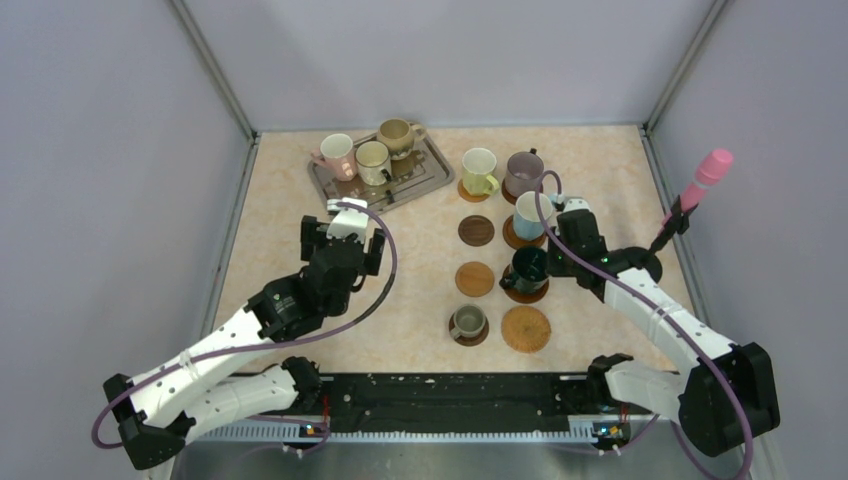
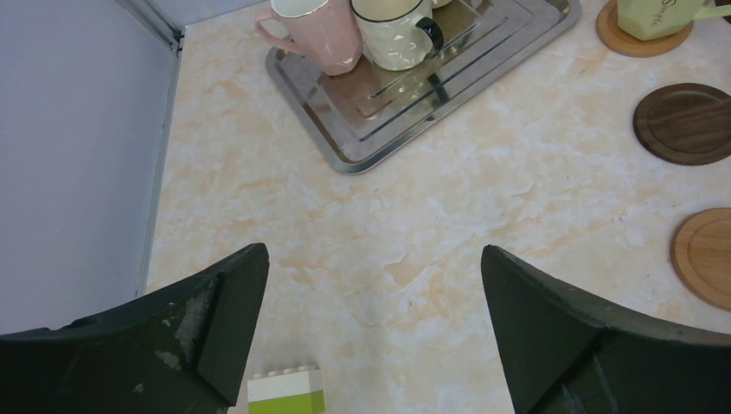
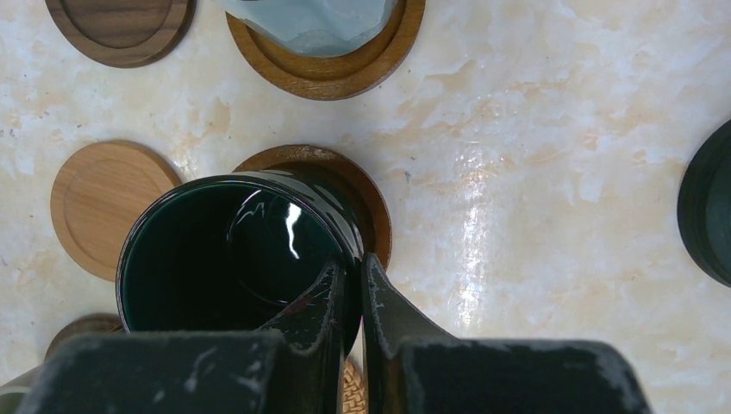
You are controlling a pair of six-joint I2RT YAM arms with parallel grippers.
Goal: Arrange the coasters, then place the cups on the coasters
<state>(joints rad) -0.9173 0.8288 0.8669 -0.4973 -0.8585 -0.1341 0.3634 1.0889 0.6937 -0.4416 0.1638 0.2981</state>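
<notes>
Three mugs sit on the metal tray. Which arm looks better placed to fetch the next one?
Left. Its gripper is open and empty, close to the tray, facing the pink mug. The right gripper is pinched shut on the dark teal cup rim, farther away.

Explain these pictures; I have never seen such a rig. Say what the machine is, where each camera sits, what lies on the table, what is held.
Two robot arms stand bolted at the near edge of a marbled table. The wide picture looks down from above and behind them; the others come from a camera on each wrist. On it a rectangular silver metal tray carries three mugs; beside it eight flat round coasters lie in two columns, five bearing mugs. The left gripper is open and empty. The right gripper is shut on the rim of the dark teal mug, over a brown wooden coaster.
</notes>
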